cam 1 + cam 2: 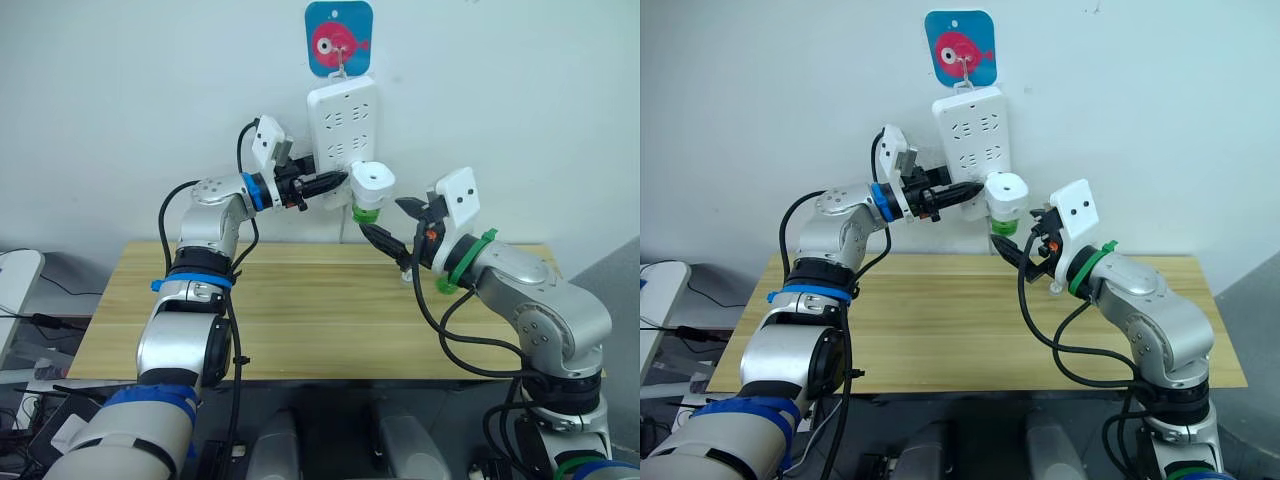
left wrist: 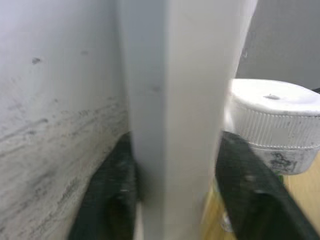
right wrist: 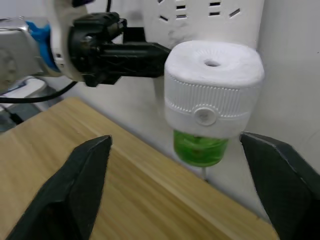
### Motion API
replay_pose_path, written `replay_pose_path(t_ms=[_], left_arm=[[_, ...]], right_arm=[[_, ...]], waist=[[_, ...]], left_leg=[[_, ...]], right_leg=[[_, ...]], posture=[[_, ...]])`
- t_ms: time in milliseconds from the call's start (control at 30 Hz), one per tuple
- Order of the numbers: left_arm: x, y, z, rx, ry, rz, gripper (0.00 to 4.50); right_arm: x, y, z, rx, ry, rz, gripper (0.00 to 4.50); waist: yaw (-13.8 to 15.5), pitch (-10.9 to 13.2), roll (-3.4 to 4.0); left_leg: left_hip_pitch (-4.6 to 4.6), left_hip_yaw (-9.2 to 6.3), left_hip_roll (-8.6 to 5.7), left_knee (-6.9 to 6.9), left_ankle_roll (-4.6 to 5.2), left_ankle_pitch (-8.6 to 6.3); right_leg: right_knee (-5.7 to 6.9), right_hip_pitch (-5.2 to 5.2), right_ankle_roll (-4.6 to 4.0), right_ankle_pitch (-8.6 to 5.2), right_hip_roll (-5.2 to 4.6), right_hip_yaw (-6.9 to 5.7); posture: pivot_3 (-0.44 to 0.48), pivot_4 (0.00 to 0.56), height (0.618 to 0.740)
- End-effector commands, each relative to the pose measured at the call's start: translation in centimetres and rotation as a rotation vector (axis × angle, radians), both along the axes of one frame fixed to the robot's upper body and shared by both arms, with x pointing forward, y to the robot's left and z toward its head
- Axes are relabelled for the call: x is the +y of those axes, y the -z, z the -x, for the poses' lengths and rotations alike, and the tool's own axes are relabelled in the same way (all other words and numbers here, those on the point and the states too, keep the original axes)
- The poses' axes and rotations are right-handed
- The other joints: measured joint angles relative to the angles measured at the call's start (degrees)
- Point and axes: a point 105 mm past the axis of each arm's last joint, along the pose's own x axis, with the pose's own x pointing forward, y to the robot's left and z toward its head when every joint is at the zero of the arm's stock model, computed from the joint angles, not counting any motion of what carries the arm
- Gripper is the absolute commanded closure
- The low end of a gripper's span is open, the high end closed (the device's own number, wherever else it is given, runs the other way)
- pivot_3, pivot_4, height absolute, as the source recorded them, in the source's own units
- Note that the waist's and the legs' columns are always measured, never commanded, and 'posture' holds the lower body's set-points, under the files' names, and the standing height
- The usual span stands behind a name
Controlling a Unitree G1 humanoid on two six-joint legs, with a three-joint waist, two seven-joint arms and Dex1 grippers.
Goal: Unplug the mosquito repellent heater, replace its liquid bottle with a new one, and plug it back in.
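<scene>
The white mosquito repellent heater (image 1: 372, 181) sits plugged into the lower right of a white power strip (image 1: 340, 120) on the wall. Its green liquid bottle (image 1: 366, 212) hangs underneath. My left gripper (image 1: 338, 183) comes in from the left, just beside the heater. In the left wrist view its fingers (image 2: 112, 190) stand open on either side of the strip's lower edge (image 2: 175, 100). My right gripper (image 3: 182, 200) stands wide open just below and in front of the heater (image 3: 212, 85). It faces the bottle (image 3: 197, 147) and touches nothing.
A pink-and-blue fish hook (image 1: 338, 38) holds the strip on the wall. The wooden table (image 1: 300, 310) lies below both arms. A small white object (image 1: 407, 272) stands on it near the wall, behind my right gripper.
</scene>
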Motion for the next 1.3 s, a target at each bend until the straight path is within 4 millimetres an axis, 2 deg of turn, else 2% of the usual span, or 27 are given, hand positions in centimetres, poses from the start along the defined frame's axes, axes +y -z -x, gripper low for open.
replay_pose_path(t_ms=[33, 100, 133, 200, 267, 300, 467, 600, 767, 1300], left_arm=[[2.1, 0.3, 0.4, -0.034, -0.044, -0.036, 0.74], [3.1, 0.6, 0.9, -0.037, -0.061, -0.045, 0.12], [3.7, 0.7, 1.3, -0.046, -0.073, -0.058, 0.00], [4.5, 0.9, 2.3, -0.056, -0.082, -0.064, 0.00], [4.4, 0.9, 4.2, -0.069, -0.051, -0.061, 0.00], [4.2, 0.8, 5.3, -0.073, -0.029, -0.061, 0.00], [2.8, 0.0, 9.2, -0.101, -0.010, -0.033, 0.00], [1.3, -1.5, 11.0, -0.118, -0.027, 0.028, 0.00], [0.5, -2.4, 11.8, -0.103, -0.036, 0.062, 0.00], [0.5, -2.2, 11.6, -0.080, -0.058, 0.066, 0.00]], right_arm=[[0.4, -1.0, 0.5, -0.026, -0.033, -0.041, 1.64], [0.9, -1.0, 0.5, -0.021, -0.046, -0.056, 2.38], [1.1, -1.0, 0.5, -0.019, -0.053, -0.064, 2.80], [1.6, -1.0, 0.4, -0.014, -0.068, -0.076, 3.59], [2.1, -0.9, 0.3, -0.012, -0.080, -0.084, 4.30], [2.3, -0.9, 0.2, -0.011, -0.083, -0.089, 4.47], [3.1, -1.0, -0.6, -0.019, -0.079, -0.106, 4.47], [3.6, -1.0, -1.1, -0.031, -0.064, -0.115, 4.47], [3.5, -1.1, -1.7, -0.051, -0.037, -0.116, 4.47], [3.2, -0.8, -2.3, -0.071, 0.005, -0.079, 4.47]], waist=[[-0.4, 0.0, 0.00], [-0.4, 0.0, 0.00], [-0.3, 0.0, 0.00], [-0.1, 0.0, 0.00], [0.1, 0.0, 0.00], [0.2, 0.0, 0.00], [1.6, 0.0, -0.02], [2.2, 0.0, -0.03], [2.7, 0.0, -0.04], [3.1, 0.0, -0.04]], left_leg=[[0.01, 0.01, 0.02, 0.00, 0.00, 0.00], [0.03, -0.01, 0.05, -0.01, 0.00, 0.00], [0.02, -0.03, 0.05, -0.02, 0.00, 0.00], [0.02, -0.05, 0.10, -0.02, 0.00, 0.00], [0.01, -0.06, 0.16, -0.03, 0.00, 0.00], [0.01, -0.06, 0.19, -0.03, -0.01, 0.00], [0.01, -0.06, 0.18, 0.01, -0.01, 0.00], [0.02, -0.08, 0.14, 0.08, -0.01, 0.00], [0.06, -0.08, 0.13, 0.07, 0.00, 0.00], [0.08, -0.06, 0.11, 0.04, -0.01, -0.01]], right_leg=[[0.02, -0.01, -0.01, 0.00, 0.02, 0.02], [0.05, -0.02, -0.04, -0.02, 0.05, 0.01], [0.05, -0.02, -0.05, -0.02, 0.05, -0.01], [0.04, -0.02, -0.06, -0.03, 0.04, 0.00], [0.05, -0.01, -0.06, -0.03, -0.03, 0.02], [0.04, -0.01, -0.06, -0.03, -0.06, 0.05], [0.01, 0.05, -0.07, -0.04, -0.16, 0.06], [-0.04, 0.16, -0.06, -0.04, -0.18, 0.02], [-0.04, 0.17, -0.06, -0.05, -0.15, 0.02], [-0.07, 0.17, -0.07, -0.05, -0.13, 0.02]], posture=[[-0.111, 0.173, 0.740], [-0.096, 0.174, 0.740], [-0.089, 0.173, 0.740], [-0.071, 0.173, 0.740], [-0.066, 0.173, 0.740], [-0.056, 0.173, 0.740], [-0.031, 0.177, 0.740], [-0.024, 0.176, 0.740], [-0.006, 0.175, 0.740], [-0.012, 0.178, 0.740]])
